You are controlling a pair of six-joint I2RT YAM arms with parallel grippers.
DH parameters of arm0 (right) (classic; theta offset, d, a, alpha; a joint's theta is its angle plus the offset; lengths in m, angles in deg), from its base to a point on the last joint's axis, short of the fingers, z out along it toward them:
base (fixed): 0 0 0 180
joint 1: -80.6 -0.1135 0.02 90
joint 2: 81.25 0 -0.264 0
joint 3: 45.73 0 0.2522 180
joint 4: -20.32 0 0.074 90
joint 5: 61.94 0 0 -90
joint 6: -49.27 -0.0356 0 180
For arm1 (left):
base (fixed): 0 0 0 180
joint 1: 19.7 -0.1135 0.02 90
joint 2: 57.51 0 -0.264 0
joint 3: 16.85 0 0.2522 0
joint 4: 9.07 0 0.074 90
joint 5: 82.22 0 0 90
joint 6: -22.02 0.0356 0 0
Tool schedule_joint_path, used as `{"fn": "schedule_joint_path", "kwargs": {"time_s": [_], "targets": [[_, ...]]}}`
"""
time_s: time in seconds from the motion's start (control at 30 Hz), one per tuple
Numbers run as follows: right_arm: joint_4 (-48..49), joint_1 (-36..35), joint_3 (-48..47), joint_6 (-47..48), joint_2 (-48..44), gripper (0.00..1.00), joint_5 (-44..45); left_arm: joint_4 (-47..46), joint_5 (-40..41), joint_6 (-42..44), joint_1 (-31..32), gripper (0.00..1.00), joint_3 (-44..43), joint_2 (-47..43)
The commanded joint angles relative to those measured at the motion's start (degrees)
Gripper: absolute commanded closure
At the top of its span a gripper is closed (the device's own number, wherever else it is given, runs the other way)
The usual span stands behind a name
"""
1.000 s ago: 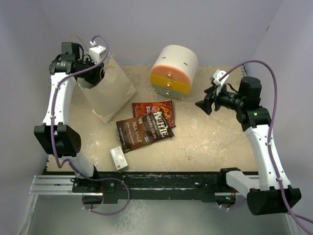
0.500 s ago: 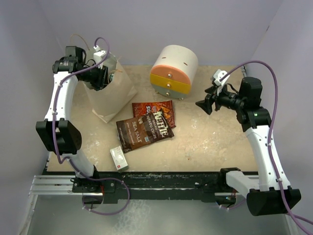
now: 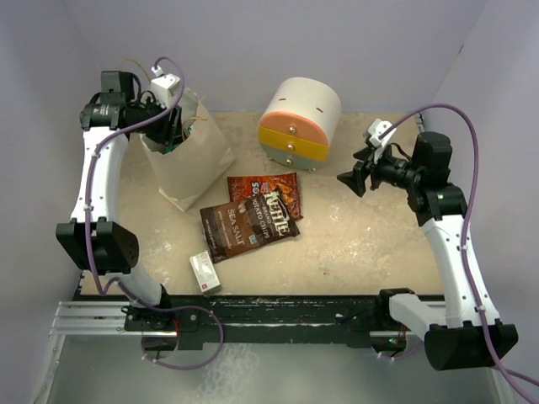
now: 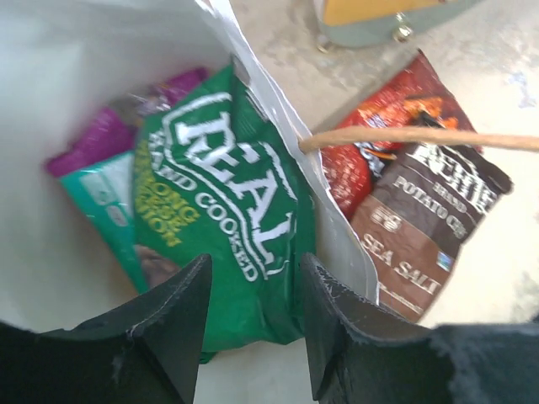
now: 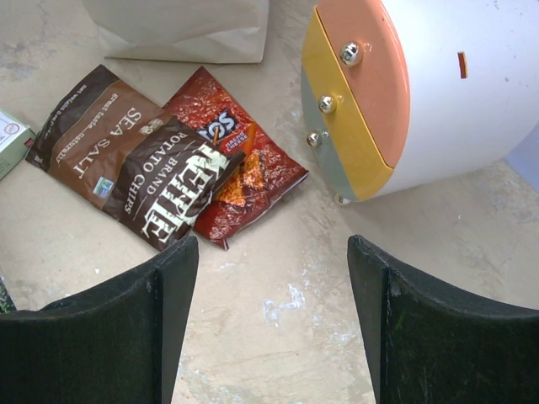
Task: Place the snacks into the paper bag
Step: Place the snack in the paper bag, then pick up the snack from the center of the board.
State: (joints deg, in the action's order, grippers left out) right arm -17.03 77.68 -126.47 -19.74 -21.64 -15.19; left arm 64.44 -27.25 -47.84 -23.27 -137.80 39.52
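The cream paper bag [image 3: 195, 165] stands at the back left. My left gripper [image 3: 168, 133] hovers over its mouth, open and empty [image 4: 253, 273]. Below its jaws, inside the bag's white wall [image 4: 50, 101], lie a green packet [image 4: 227, 227], a purple packet [image 4: 109, 135] and a teal packet [image 4: 108, 210]. A dark brown Kettle chip bag [image 3: 248, 223] overlaps a red-brown chip bag [image 3: 268, 192] on the table to the right of the bag; both show in the right wrist view, dark brown [image 5: 139, 164] and red-brown [image 5: 244, 168]. My right gripper [image 3: 349, 181] is open and empty above the table [image 5: 271, 252].
A round white-orange-yellow drawer unit [image 3: 299, 122] stands at the back centre, close to my right gripper [image 5: 421, 93]. A small white box with red marks [image 3: 204, 271] lies near the front edge. The bag's string handle [image 4: 404, 136] crosses the left wrist view.
My left gripper dipped into the bag's mouth half a second ago and has since risen a little. The right arm and the chip bags have not moved.
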Motion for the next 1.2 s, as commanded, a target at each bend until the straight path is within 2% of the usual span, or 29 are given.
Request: {"fn": "schedule_joint_path", "kwargs": {"time_s": [0.0, 0.17, 0.27, 0.53, 0.8, 1.0, 1.17], "targets": [[2.70, 0.19, 0.10, 0.12, 0.79, 0.26, -1.19, -7.86, 7.79, 1.78, 0.27, 0.49, -3.83, -4.87], [2.04, -0.53, -0.79, 1.88, 5.06, 0.27, -2.42, -11.95, 13.16, 3.43, 0.25, 0.44, -4.55, -6.01], [2.49, -3.79, -0.92, 1.98, 8.48, 0.27, -0.31, -14.57, 15.68, 4.27, 0.26, 0.40, -4.05, -7.31], [6.91, -14.54, 0.97, 0.32, 19.59, 0.23, 4.44, -23.57, 21.79, 2.07, 0.24, 0.08, 1.01, -14.49], [12.24, -22.29, 2.02, -4.02, 29.97, 0.22, 10.84, -24.49, 19.36, -0.95, 0.31, 0.03, 4.91, -19.02], [12.62, -24.94, -0.99, -5.01, 39.71, 0.31, 12.80, -24.77, 13.29, -3.95, 0.30, 0.00, 9.27, -22.52], [12.61, -25.73, -1.16, -5.37, 43.38, 0.34, 16.10, -24.46, 9.70, -4.91, 0.32, 0.00, 11.44, -23.85]]}}
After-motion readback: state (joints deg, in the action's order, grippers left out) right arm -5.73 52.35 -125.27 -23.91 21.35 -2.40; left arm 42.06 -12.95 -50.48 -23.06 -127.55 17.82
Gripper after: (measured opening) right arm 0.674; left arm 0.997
